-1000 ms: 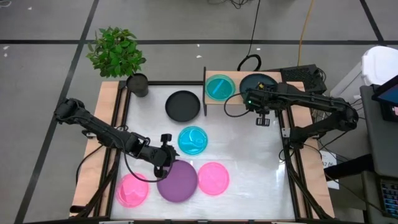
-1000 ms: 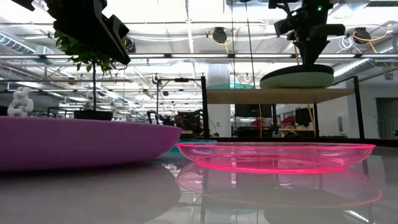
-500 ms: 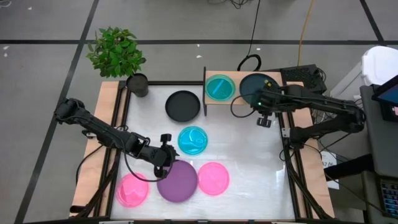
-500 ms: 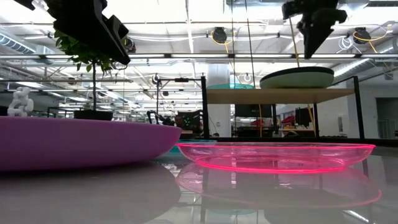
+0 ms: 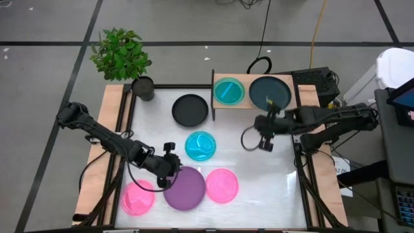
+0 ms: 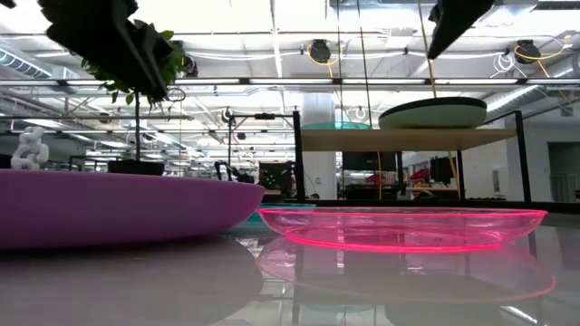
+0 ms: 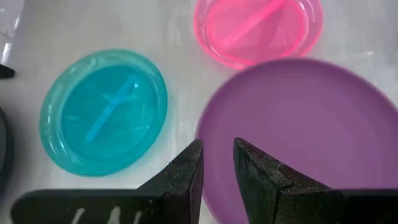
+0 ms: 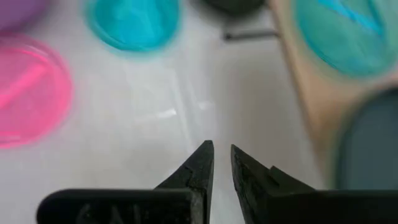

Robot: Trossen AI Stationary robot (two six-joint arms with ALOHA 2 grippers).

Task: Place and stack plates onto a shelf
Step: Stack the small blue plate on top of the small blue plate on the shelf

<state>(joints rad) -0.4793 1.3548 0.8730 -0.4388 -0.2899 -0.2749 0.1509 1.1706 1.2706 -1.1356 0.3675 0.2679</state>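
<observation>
**Plates on table and shelf, both grippers empty**

Table (image 5: 272, 188), a pale glossy rectangle edged with light-wood side strips, carries most of the plates. The small light-wood shelf on a thin black frame (image 5: 253, 105) stands at the far edge toward the right, and it holds two plates side by side: a large round dark teal plastic plate (image 5: 270, 92) on its right half and a smaller translucent cyan plate (image 5: 228, 90) on its left half.

On the tabletop, the large round purple plastic plate (image 5: 186, 188) lies near the front edge. A large round black plate (image 5: 190, 110) sits just left of the shelf. A second translucent cyan plate (image 5: 200, 145) lies in the middle of the table, between the black and purple ones. Two smaller translucent pink plates flank the purple plate: one (image 5: 222, 186) just beside it on the right, one (image 5: 138, 197) on the left near the front corner.

The left gripper (image 5: 169, 169) hangs over the purple plate's far-left rim, its fingers (image 7: 186, 174) almost pressed together with a thin gap, pinching nothing. The right gripper (image 5: 264, 133) hovers above bare table in front of the shelf, its fingers (image 8: 198, 167) likewise nearly closed and empty.

A small dark plant pot (image 5: 143, 88) with a leafy green plant stands at the far left corner.
</observation>
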